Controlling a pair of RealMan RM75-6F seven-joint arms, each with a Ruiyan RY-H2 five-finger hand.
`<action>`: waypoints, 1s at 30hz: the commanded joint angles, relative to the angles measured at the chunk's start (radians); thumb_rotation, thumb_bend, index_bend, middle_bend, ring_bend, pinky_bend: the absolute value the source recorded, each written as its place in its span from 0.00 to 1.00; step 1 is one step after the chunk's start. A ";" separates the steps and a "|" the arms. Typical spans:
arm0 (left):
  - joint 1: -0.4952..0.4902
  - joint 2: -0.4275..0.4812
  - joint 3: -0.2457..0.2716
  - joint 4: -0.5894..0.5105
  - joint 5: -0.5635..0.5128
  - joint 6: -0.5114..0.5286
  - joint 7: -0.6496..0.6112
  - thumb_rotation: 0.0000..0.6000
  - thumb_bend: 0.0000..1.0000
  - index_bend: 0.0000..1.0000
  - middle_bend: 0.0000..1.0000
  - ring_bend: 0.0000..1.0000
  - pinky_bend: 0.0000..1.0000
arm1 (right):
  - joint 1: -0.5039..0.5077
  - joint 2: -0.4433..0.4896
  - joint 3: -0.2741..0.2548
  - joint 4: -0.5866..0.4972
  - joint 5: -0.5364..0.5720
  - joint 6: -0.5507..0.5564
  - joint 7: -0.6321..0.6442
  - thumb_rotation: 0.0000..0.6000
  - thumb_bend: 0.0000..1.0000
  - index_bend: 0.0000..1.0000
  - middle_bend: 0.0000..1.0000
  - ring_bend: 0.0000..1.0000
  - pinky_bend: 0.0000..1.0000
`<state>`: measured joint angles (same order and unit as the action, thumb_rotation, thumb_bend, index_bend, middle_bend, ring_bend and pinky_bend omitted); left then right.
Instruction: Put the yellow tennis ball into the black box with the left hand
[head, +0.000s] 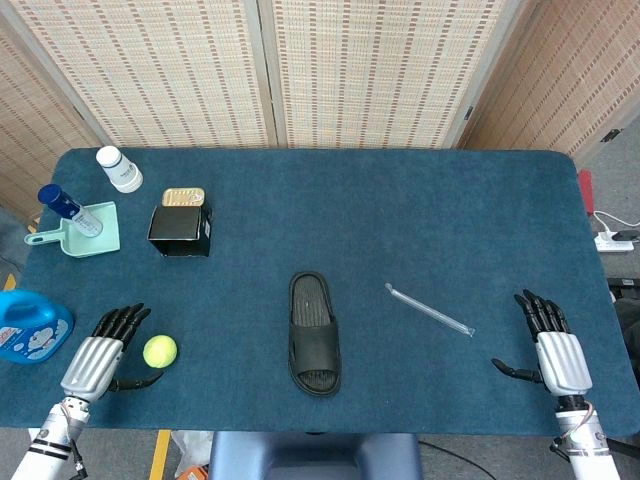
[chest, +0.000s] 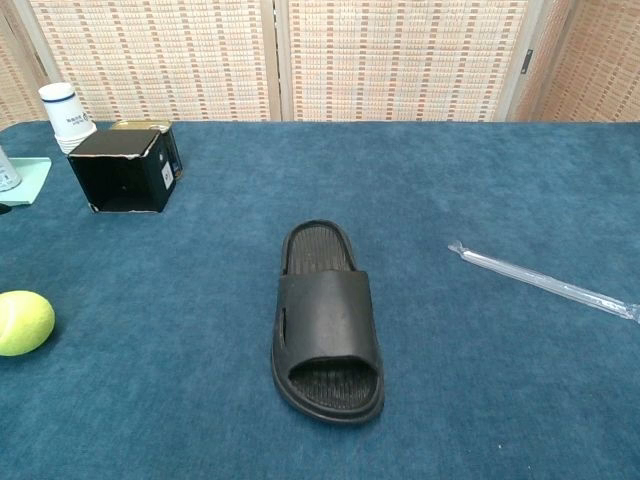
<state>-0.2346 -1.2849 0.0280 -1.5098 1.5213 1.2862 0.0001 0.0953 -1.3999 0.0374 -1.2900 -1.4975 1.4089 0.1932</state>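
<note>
The yellow tennis ball (head: 159, 351) lies on the blue table near the front left; the chest view shows it (chest: 22, 322) at the left edge. My left hand (head: 100, 356) hovers just left of the ball with fingers apart, thumb reaching under it toward the front, holding nothing. The black box (head: 180, 230) lies on its side farther back, its open mouth facing the front (chest: 124, 172). My right hand (head: 550, 346) hovers open at the front right, empty. Only a dark fingertip of my left hand appears in the chest view.
A black slipper (head: 314, 333) lies mid-table. A clear wrapped straw (head: 429, 309) is right of it. At the left stand a stack of white paper cups, a teal dustpan (head: 85, 229) with a blue-capped bottle, a gold tin (head: 183, 197) behind the box, and a blue detergent jug (head: 30, 326).
</note>
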 joint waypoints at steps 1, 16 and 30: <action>-0.005 0.007 -0.005 -0.013 0.007 0.004 0.004 0.30 0.12 0.00 0.00 0.00 0.00 | 0.003 -0.001 -0.001 0.000 0.000 -0.006 -0.004 1.00 0.00 0.00 0.00 0.00 0.00; 0.001 0.053 -0.016 -0.063 0.008 0.034 0.027 0.29 0.12 0.02 0.01 0.01 0.02 | 0.002 -0.001 -0.007 -0.014 -0.011 0.003 -0.023 1.00 0.00 0.00 0.00 0.00 0.00; 0.076 -0.113 -0.059 0.204 0.111 0.331 -0.135 0.31 0.13 1.00 1.00 1.00 1.00 | 0.013 0.000 -0.011 -0.014 -0.010 -0.018 -0.029 1.00 0.00 0.00 0.00 0.00 0.00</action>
<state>-0.1698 -1.3960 -0.0332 -1.3179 1.6362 1.6108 -0.1178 0.1087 -1.4003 0.0271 -1.3036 -1.5071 1.3907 0.1636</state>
